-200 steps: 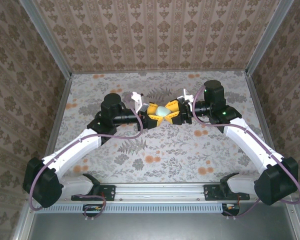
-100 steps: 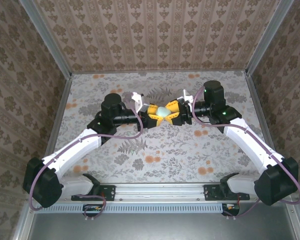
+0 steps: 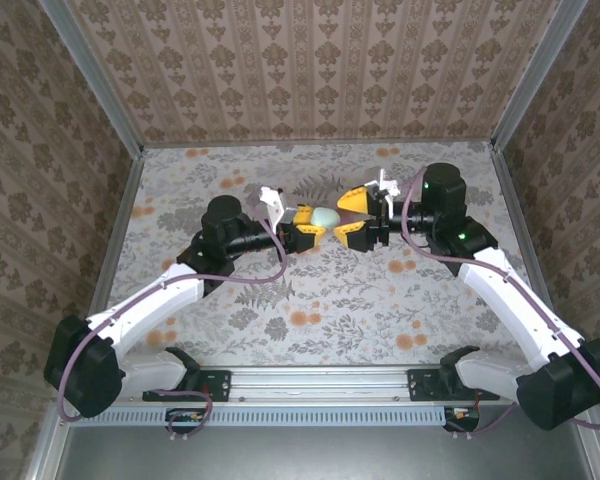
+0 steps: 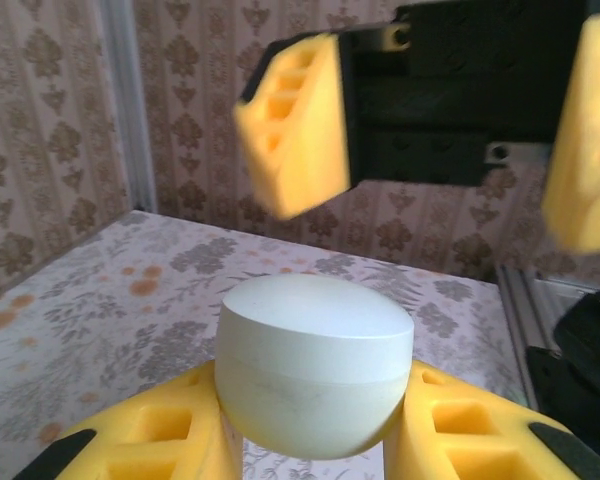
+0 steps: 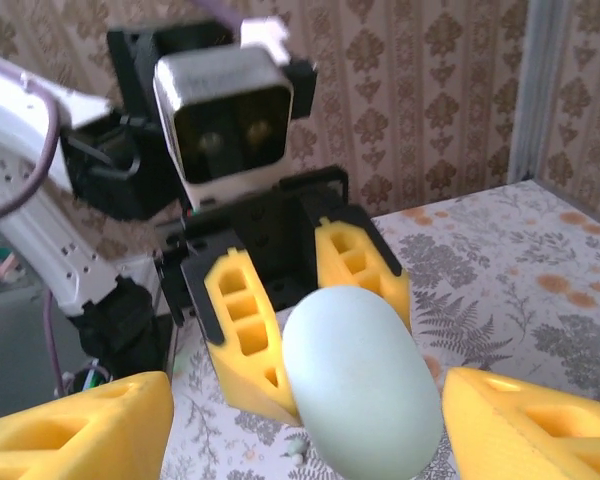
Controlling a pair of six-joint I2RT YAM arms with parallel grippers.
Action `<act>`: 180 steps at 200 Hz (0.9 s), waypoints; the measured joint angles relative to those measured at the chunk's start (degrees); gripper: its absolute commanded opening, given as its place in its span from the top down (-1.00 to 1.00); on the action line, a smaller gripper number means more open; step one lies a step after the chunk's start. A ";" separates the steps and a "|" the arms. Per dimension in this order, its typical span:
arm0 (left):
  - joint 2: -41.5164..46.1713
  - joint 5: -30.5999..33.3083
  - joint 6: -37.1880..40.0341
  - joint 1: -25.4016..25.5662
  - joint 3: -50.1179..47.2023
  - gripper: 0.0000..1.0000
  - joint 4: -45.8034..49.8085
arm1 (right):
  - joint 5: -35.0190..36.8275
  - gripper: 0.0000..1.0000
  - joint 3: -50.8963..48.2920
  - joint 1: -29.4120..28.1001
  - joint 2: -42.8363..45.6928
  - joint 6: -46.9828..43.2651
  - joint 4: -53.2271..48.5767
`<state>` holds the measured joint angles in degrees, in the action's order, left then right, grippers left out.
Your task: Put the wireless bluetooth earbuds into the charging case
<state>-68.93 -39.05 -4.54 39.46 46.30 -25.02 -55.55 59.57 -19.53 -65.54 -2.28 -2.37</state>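
- Left gripper [image 3: 312, 222] is clamped on the one charging case [image 3: 325, 216]. Its two yellow fingers [image 4: 150, 440] press the case's sides, and the lid seam is shut.
- One pale, egg-shaped case, held above the middle of the table, toward the far half.
- Right gripper [image 3: 356, 214] stands just right of the case, not touching it. Its jaws are spread wide and hold nothing.
- Two arms, two grippers, facing each other nose to nose.
- One table [image 3: 310, 300] under a cloth with grey ferns and orange blossoms, and a metal rail [image 3: 320, 378] along its near edge.
- Brown patterned wallpaper [image 3: 310, 70] covers the left, far and right walls.
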 measured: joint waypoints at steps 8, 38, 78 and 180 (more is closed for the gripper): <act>0.00 1.18 -0.63 0.00 -0.87 0.42 -1.73 | 1.29 -0.41 0.00 0.11 0.33 3.13 0.26; 0.00 4.48 -2.93 0.00 -2.69 0.41 -7.02 | 3.85 -0.37 0.44 0.59 0.17 11.85 -0.57; 0.00 6.29 -5.55 0.00 -3.30 0.41 -12.63 | 6.10 -0.33 0.55 0.63 -0.13 14.36 -4.09; 0.00 7.96 -8.81 1.81 -4.04 0.41 -17.09 | 5.86 -0.32 3.82 0.15 -4.24 17.29 -5.53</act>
<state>-68.93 -31.09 -13.34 41.28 42.26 -42.11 -49.69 63.40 -19.38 -69.78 15.00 -7.90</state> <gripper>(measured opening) 0.317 0.660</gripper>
